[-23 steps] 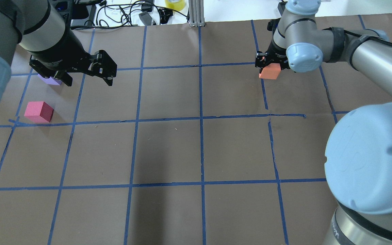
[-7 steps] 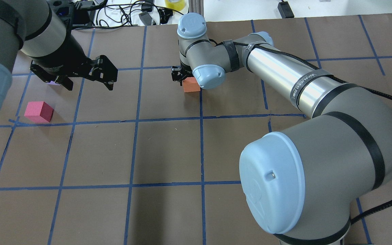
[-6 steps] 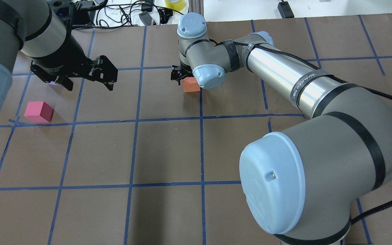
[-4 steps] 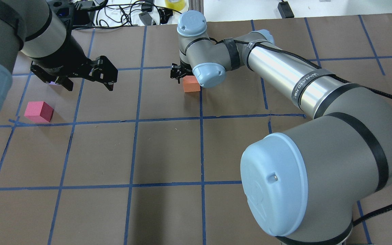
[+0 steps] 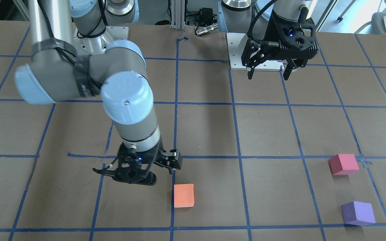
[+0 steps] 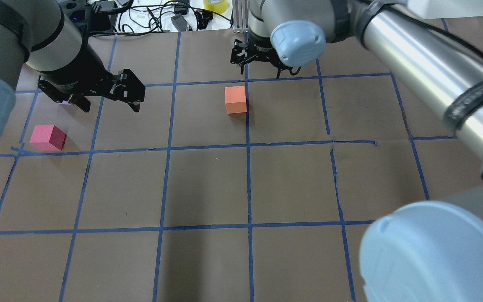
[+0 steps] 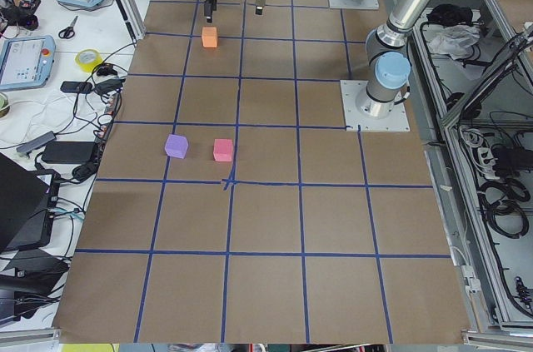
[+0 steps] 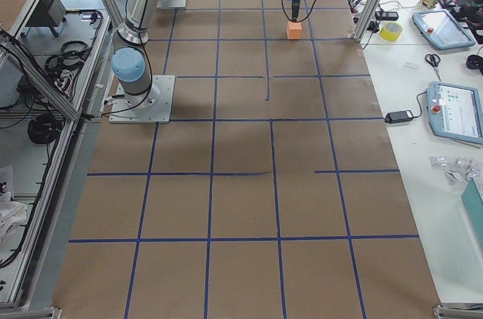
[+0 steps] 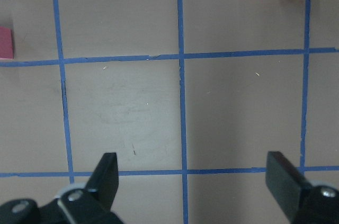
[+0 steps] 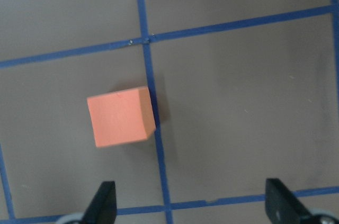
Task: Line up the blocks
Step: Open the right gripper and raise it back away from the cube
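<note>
The orange block [image 6: 235, 99] rests on the brown table just left of the centre blue tape line; it also shows in the front view [image 5: 183, 195] and the right wrist view [image 10: 121, 116]. My right gripper [image 6: 260, 71] is open and empty, raised above the table just beyond the orange block. The pinkish-red block [image 6: 48, 137] sits at the left, and the purple block [image 5: 358, 213] lies just beyond it, almost hidden under my left gripper in the overhead view. My left gripper [image 6: 109, 102] hangs open and empty above the table near these two.
Blue tape lines [image 6: 166, 147] mark a grid on the brown table. Cables and a yellow tape roll [image 6: 215, 4] lie past the far edge, beside an aluminium post [image 6: 241, 16]. The arm bases [image 5: 256, 50] stand on the robot's side.
My right gripper carried the orange block from the right to the centre line, let it go, opened and rose away from it. My left arm has barely moved.
</note>
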Tool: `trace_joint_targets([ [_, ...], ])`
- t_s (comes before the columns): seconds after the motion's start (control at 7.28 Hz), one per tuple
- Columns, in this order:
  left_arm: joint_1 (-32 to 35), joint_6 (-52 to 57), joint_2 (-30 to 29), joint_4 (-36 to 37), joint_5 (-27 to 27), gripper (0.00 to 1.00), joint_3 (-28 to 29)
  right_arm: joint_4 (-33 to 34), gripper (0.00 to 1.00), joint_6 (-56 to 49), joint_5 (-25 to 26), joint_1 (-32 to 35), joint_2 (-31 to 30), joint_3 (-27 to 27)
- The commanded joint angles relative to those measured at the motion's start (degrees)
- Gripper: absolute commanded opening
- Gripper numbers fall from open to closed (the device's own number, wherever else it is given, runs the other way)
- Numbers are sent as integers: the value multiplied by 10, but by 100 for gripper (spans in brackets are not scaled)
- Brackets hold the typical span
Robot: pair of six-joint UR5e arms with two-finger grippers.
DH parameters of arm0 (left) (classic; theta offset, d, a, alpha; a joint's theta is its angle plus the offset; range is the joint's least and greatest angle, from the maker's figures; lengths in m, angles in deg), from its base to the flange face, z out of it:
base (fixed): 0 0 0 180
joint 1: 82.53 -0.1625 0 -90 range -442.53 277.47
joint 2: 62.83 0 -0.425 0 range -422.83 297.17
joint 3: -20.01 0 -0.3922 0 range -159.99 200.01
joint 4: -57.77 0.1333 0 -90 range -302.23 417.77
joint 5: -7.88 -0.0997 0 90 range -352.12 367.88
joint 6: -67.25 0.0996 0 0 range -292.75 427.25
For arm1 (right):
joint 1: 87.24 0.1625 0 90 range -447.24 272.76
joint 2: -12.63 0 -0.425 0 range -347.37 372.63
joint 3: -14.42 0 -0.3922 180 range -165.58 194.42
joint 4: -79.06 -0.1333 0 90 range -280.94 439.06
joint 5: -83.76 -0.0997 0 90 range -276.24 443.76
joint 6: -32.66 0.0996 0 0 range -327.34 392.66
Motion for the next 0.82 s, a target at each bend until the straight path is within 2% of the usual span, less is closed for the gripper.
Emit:
trace_joint_targets([
  [0.0, 0, 0, 0, 0, 0, 100, 0, -120, 100, -122, 28, -107, -84, 28],
  [0.14, 0, 0, 0, 0, 0, 100, 0, -120, 100, -154, 29, -140, -94, 48],
  [0.41, 0, 0, 0, -1, 0, 100, 0, -113, 99, -160, 31, -148, -119, 80],
  [0.69, 0, 0, 0, -1, 0, 100, 0, -68, 100, -152, 38, -144, -145, 120],
])
